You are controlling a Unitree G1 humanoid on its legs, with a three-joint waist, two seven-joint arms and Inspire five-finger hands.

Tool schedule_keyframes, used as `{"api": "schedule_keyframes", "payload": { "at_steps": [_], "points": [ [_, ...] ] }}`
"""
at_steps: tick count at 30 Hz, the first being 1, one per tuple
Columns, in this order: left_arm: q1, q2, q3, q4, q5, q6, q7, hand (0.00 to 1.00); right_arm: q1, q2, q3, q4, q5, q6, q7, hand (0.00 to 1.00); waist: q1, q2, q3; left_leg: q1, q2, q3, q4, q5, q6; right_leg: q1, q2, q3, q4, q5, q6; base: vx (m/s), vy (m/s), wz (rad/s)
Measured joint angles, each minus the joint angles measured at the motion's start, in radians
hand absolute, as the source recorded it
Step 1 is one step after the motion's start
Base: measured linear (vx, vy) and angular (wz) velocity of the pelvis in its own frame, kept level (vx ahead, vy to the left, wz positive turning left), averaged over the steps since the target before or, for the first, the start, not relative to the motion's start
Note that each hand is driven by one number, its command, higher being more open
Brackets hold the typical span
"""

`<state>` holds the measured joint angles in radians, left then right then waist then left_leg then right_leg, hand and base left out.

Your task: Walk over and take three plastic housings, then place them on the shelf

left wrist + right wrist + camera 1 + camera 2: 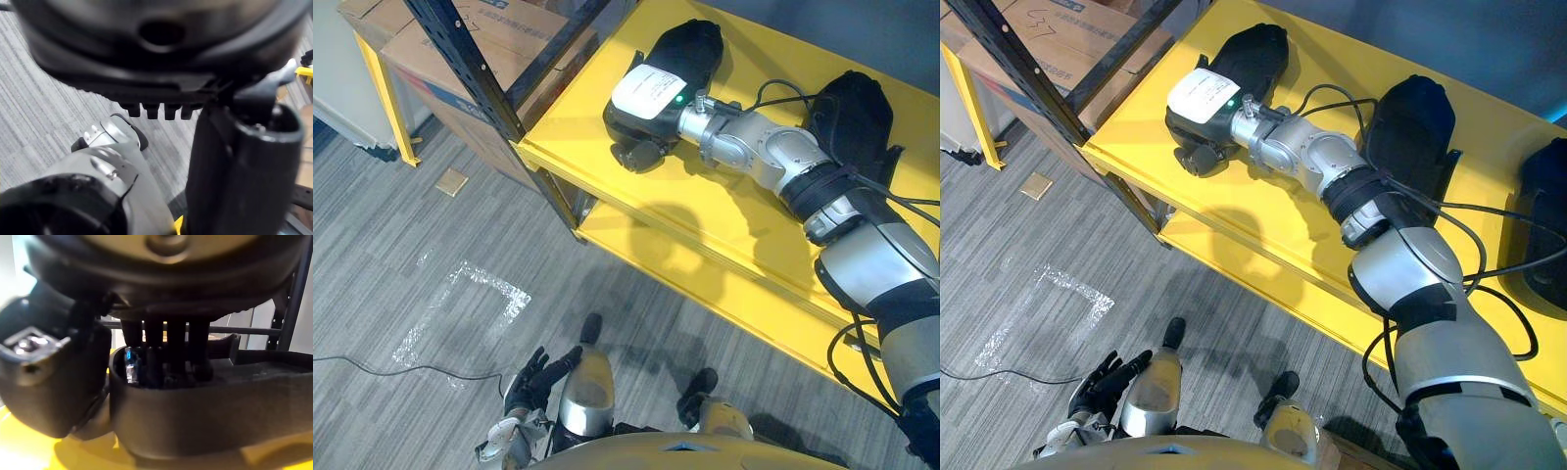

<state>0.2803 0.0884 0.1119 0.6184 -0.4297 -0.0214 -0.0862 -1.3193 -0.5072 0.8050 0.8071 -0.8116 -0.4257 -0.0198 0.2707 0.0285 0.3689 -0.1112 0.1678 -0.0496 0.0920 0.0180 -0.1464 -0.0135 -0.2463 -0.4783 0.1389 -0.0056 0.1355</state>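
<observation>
First housing (695, 44): black plastic, lying on the top board of the yellow shelf (724, 220), at the board's left end. The right hand (651, 103) sits on its near end. In the right wrist view the fingers (168, 347) reach down over the rim into the hollow and the thumb (54, 382) lies against the outer wall. The wall is pinched between them.

Second housing (852, 113): same black shape, on the same board, further right along the shelf, apart from the first. The right forearm passes just beside it.

Third housing (1547, 211): at the shelf's right end, cut off by the edge of the right eye view.

Left hand (530, 380): low, well clear of the shelf's front edge, above the grey carpet. Its fingers are loosely spread and hold nothing.

Black upright post (470, 69) stands at the shelf's left corner. Cardboard boxes (421, 49) are stacked past that post, left of the shelf. A small tan square (451, 181) lies on the carpet left of the shelf. A pale tape outline (480, 294) is on the carpet in front of the shelf.
</observation>
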Motion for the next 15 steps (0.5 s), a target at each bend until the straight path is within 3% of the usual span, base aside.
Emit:
{"api": "schedule_keyframes", "payload": {
  "at_steps": [7,11,15],
  "points": [
    [0.001,0.008,-0.001,0.0,0.008,0.003,-0.042,1.0,0.0,0.0,-0.005,-0.06,-0.001,0.004,0.093,1.0,-0.002,-0.019,-0.001,0.056,0.001,0.037,-0.047,0.01,0.002,0.028,0.004,0.024,-0.034,0.015,0.008,0.0,-0.01,-0.12],
    [0.001,0.022,0.0,0.0,0.011,0.005,-0.049,1.0,-0.001,0.0,-0.011,-0.127,0.0,0.003,0.176,1.0,-0.021,-0.075,-0.033,0.068,-0.001,0.075,-0.067,0.011,0.003,0.038,0.015,0.05,-0.11,0.058,0.01,0.04,0.003,-0.2],
    [0.001,0.029,0.004,0.0,0.044,0.015,-0.049,1.0,0.0,0.0,-0.009,-0.155,-0.003,-0.005,0.236,1.0,-0.04,-0.104,-0.052,0.105,-0.001,0.104,-0.083,0.011,0.003,0.06,0.021,0.073,-0.144,0.074,0.012,0.03,0.0,-0.19]
  ]
}}
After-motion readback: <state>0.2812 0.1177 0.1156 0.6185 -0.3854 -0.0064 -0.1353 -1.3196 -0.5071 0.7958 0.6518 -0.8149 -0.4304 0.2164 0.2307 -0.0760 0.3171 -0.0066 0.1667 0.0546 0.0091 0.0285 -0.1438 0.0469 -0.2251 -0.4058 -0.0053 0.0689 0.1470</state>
